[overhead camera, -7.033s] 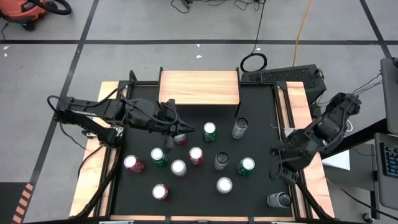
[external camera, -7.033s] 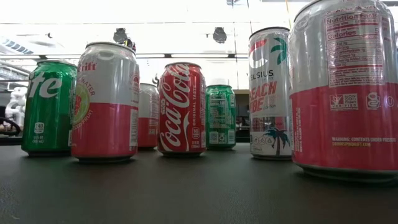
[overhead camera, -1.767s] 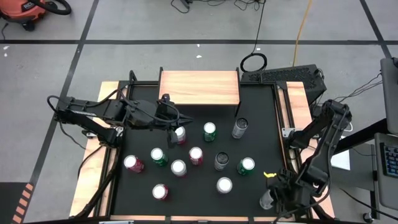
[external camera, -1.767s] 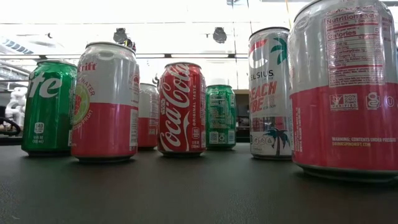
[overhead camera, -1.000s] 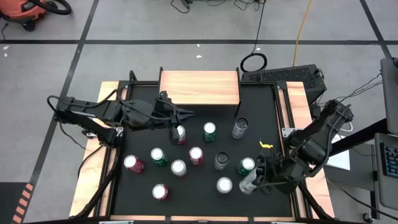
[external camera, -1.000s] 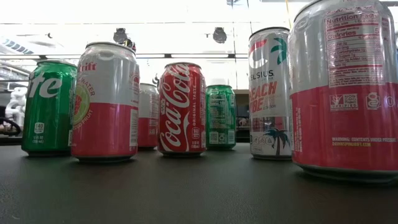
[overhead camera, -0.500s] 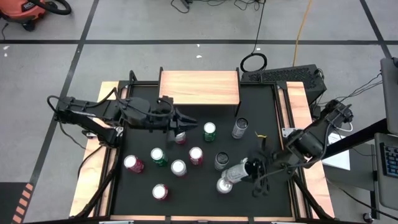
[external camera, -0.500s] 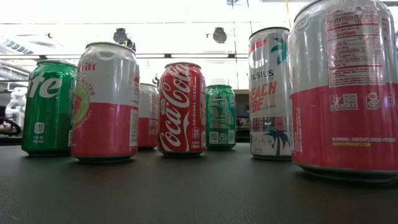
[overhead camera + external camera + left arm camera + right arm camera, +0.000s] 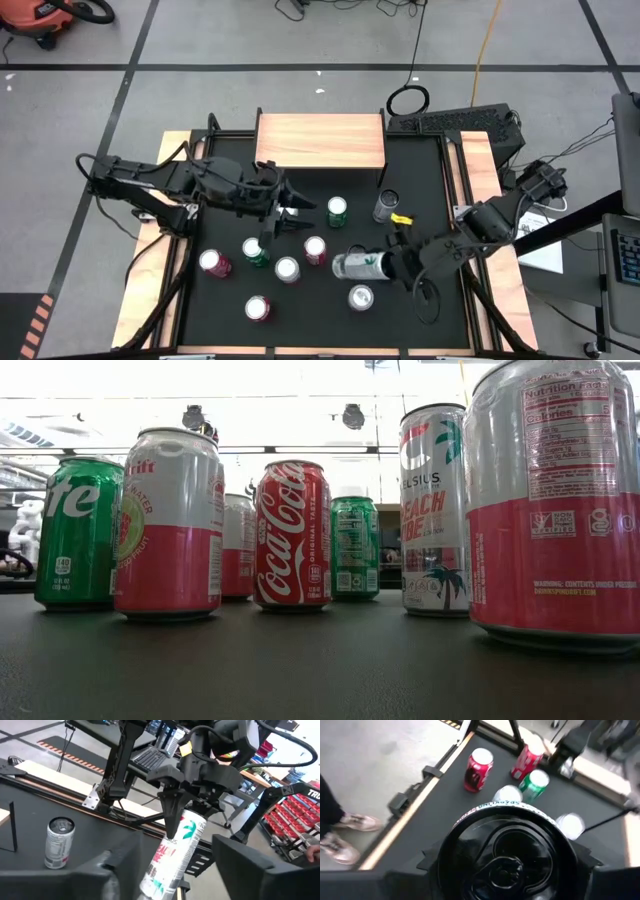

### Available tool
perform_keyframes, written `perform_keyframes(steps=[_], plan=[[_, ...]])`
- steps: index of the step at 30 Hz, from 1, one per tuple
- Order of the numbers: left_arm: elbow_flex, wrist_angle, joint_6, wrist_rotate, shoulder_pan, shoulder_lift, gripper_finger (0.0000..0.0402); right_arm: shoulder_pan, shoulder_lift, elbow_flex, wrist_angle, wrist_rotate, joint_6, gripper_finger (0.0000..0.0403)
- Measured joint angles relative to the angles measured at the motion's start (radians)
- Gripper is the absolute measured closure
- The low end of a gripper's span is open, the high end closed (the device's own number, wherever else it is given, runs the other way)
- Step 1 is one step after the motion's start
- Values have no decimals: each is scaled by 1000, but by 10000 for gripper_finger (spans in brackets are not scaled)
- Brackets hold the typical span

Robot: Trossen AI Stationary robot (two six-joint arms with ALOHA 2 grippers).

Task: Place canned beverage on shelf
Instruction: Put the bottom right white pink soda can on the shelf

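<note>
The right claw [image 9: 395,262] pinches a white can [image 9: 358,265] held sideways above the table [image 9: 420,200], its long axis running across; the shelf [image 9: 321,140] lies beyond, at the far edge, bare. The left claw [image 9: 292,217], spread, hovers nearer the shelf among upright cans.

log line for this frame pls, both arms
right gripper: shut on white-and-green slim can, carried tilted above the black mat | left gripper: open, holds nothing, near light-wood shelf | shelf: no cans on it
</note>
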Motion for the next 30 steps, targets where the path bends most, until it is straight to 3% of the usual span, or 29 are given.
perform_keyframes(steps=[6,9,14,21,30], plan=[[0,-1,-19,-6,0,37,92,-49,0,0,75,-1,-212,163],[0,-3,-59,56,14,53,81,-65,0,0,106,-1,-289,163],[0,-7,-133,220,40,59,79,-77,0,0,148,-5,-377,163],[0,-149,-69,277,62,67,78,-80,0,0,158,-33,-443,163],[0,-109,13,321,61,147,78,-98,0,0,163,-56,-501,163]])
